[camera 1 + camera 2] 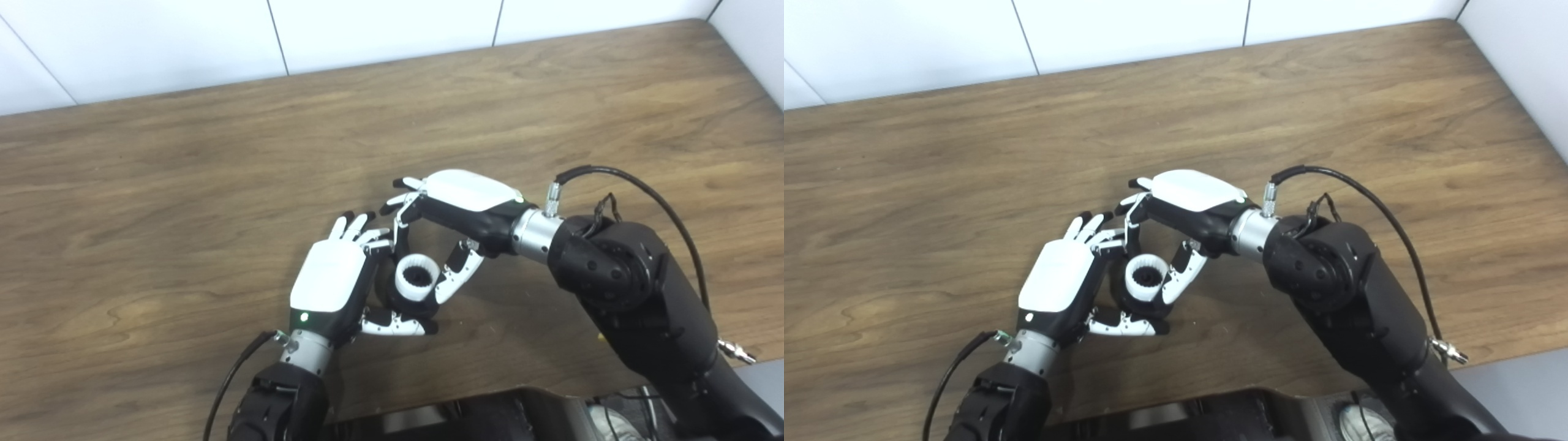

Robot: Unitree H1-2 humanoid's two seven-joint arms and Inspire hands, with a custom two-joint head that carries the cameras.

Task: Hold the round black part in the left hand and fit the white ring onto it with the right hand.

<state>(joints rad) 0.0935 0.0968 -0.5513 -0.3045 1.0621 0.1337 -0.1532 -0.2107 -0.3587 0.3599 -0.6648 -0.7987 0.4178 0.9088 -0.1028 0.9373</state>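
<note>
1. Fingers and thumb of the left hand [331, 278] curled around the round black part [392, 294], holding it just above the wooden table [153, 202].
2. White ring [417, 277] sat on top of that part.
3. Beyond, the right hand [456, 211] pinched the ring between thumb and fingers [401, 211].

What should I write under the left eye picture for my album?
Left hand holds the black part while the right hand sets the white ring on it.
</note>
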